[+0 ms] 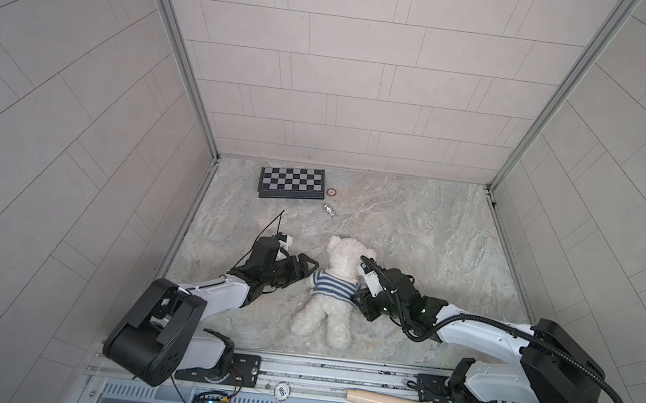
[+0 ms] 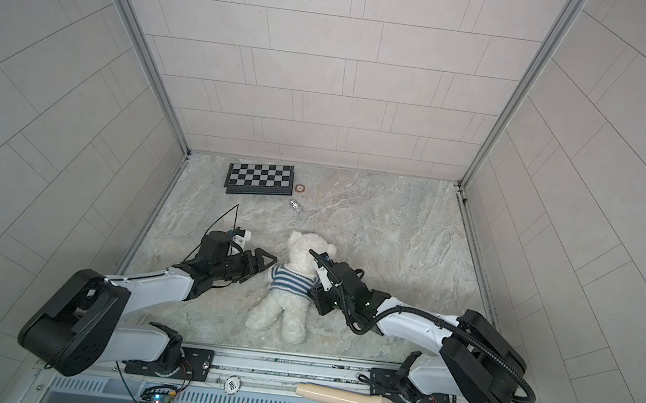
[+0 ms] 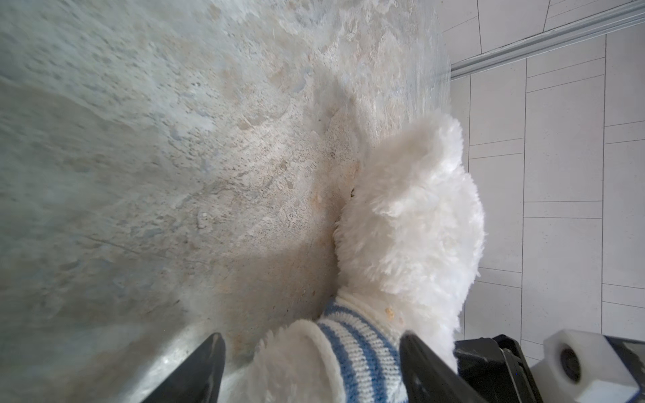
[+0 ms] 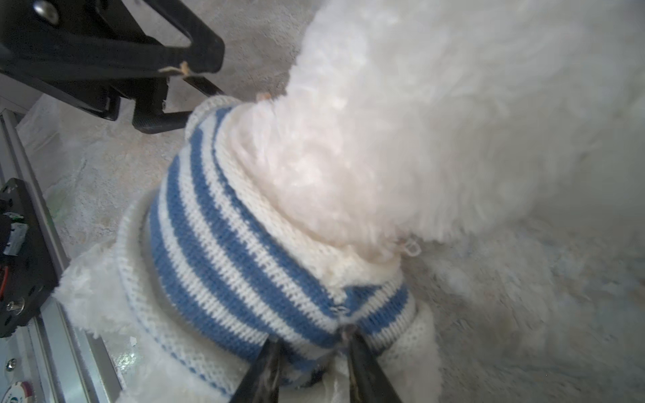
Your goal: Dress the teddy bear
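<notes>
In both top views, the teddy bear (image 1: 341,261) lies flat at mid-tabletop (image 1: 433,241), head toward the rear wall. A blue-and-white striped sweater (image 1: 329,286) covers its torso. The left gripper (image 1: 313,269) stands spread wide beside one sleeve. The right gripper (image 1: 358,294) presses into the opposite side (fingertips hidden here).

In the left wrist view, the fingers (image 3: 209,366) straddle the sleeved arm without clamping it.

In the right wrist view, the fingers (image 4: 363,366) are drawn nearly together, pinching a fold of the sweater's knit.
</notes>
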